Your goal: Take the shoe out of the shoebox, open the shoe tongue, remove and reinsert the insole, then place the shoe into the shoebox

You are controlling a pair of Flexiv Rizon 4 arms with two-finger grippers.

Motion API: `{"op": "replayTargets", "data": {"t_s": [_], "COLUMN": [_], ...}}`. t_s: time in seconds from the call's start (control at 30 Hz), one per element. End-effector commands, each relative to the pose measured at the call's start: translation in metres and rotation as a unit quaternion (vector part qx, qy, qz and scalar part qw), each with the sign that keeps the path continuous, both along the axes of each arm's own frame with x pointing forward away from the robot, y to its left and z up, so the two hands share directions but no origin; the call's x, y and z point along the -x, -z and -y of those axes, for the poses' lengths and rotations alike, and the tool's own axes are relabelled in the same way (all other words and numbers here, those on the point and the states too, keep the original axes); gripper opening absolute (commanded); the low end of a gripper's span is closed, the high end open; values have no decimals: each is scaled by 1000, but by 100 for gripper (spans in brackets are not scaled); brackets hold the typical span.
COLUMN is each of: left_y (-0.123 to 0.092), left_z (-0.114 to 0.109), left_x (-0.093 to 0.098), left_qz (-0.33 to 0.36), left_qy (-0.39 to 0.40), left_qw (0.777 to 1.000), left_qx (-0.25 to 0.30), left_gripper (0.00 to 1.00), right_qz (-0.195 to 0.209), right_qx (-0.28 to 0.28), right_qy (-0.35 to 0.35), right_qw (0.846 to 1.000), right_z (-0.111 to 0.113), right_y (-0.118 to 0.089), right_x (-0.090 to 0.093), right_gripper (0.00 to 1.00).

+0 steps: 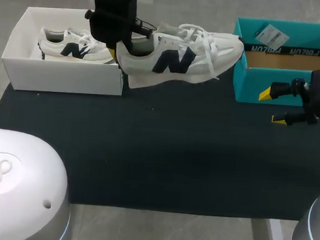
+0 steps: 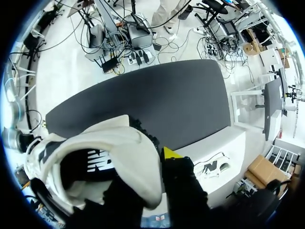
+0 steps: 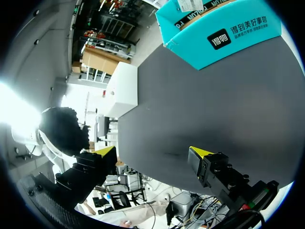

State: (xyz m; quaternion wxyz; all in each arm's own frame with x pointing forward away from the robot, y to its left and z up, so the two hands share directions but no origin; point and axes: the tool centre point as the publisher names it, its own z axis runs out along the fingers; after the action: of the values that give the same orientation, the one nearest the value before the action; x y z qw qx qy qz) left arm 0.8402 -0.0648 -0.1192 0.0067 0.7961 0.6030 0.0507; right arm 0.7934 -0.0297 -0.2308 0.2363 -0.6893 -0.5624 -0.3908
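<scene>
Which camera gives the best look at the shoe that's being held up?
The head view: the shoe shows whole and side-on there, its heel gripped by the left pincer. The left wrist view shows only its heel and opening, close up. The right wrist view shows nothing of it that I can make out.
</scene>
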Motion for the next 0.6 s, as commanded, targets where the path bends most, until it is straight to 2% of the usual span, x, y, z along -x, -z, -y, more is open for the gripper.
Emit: {"op": "replayTargets", "data": {"t_s": [0.03,0.4,0.6], "left_y": [4,33,34], "left_z": [11,29,45], "left_x": [2,11,16], "left_qz": [1,-1,6], "left_qy": [0,-19,-8], "left_qw": [1000,999,1000], "left_qx": [-7,-26,-29], "left_gripper": [0,0,0], "right_qz": [-1,-1,-1], "right_qx": [2,2,2], "right_qy": [1,1,1], "right_qw": [1000,1000,1000], "right_z": [-1,-1,-1], "right_y": [0,0,0], "right_x": [0,0,0], "right_gripper": [100,100,100]}}
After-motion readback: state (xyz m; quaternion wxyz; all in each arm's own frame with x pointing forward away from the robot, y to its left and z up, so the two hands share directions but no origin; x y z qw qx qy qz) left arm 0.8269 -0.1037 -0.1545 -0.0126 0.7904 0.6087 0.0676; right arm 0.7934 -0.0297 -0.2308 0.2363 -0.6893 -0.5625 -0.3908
